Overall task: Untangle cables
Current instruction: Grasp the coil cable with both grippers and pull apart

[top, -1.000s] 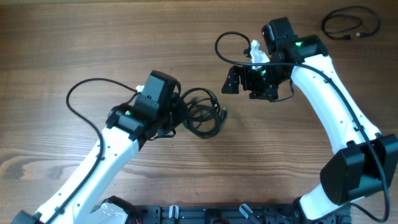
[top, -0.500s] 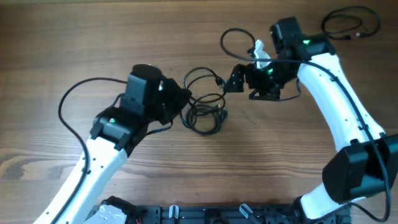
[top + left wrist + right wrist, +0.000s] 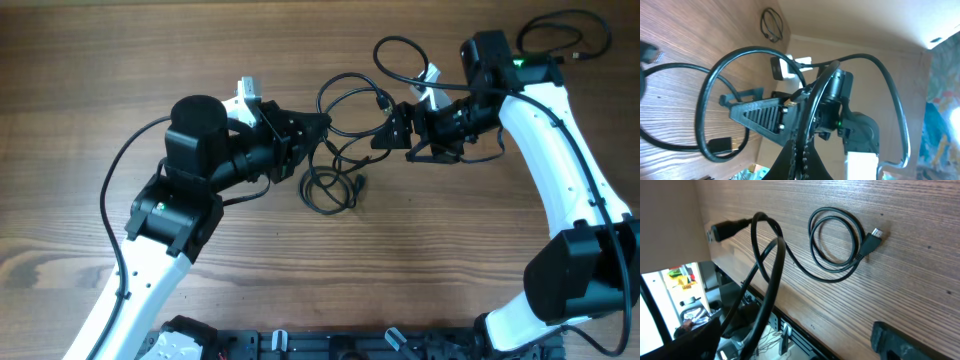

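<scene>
Pinching the thin black looped cord [image 3: 337,196], the left gripper [image 3: 318,128] holds it raised, apparently for the spread-open right gripper [image 3: 390,138] to part

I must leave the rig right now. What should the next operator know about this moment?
Left gripper: jaws shut on a strand of the tangled cable, held above the table.
Right gripper: jaws look open, strands hang between them.
Second cable: coiled alone at the far right corner.
Done: tangle partly drawn apart.
Left: a loop with its plug lies on the wood; pull it free.
</scene>
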Controlling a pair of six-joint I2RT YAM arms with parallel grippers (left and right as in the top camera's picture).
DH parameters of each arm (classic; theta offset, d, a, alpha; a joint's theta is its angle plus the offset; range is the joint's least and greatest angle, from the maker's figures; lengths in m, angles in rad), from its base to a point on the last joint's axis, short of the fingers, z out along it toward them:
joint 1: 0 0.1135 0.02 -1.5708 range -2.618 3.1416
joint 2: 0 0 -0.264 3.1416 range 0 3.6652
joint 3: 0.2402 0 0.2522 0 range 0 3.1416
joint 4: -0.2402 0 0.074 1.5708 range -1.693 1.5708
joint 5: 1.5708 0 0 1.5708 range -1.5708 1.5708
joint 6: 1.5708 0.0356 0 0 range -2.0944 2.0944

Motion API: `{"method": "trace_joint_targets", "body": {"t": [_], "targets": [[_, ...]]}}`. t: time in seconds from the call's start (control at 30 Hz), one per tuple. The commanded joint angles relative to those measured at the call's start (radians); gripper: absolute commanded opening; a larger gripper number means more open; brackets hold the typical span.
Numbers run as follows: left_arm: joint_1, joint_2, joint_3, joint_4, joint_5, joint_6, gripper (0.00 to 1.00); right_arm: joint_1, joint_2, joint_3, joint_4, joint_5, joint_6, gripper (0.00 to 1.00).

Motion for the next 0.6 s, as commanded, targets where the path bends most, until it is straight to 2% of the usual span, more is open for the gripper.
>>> {"method": "trace_joint_targets", "body": {"t": [0.0, 0.1, 0.17, 0.2, 0.33, 0.47, 0.57], "targets": [[0.005, -0.016, 0.001, 0.088, 0.091, -0.050, 0.04, 0.007, 0.000, -0.008, 0.007, 0.035, 0.000, 0.78], [0.005, -0.016, 0.001, 0.126, 0.113, -0.084, 0.04, 0.007, 0.000, -0.008, 0.005, 0.060, 0.000, 0.45], [0.005, -0.016, 0.001, 0.126, 0.122, -0.084, 0.04, 0.007, 0.000, -0.008, 0.005, 0.060, 0.004, 0.14], [0.005, -0.016, 0.001, 0.127, 0.127, -0.084, 0.04, 0.007, 0.000, -0.008, 0.005, 0.060, 0.005, 0.04], [0.005, -0.016, 0.001, 0.119, 0.150, -0.061, 0.04, 0.005, -0.001, -0.004, 0.069, 0.224, 0.177, 0.04], [0.066, -0.016, 0.001, -0.143, 0.149, -0.009, 0.04, -0.003, -0.046, 0.116, 0.046, 0.467, 0.288, 0.04], [0.110, -0.016, 0.001, -0.219, 0.180, 0.090, 0.04, -0.003, -0.142, 0.198, 0.046, 0.629, 0.369, 0.04]]}}
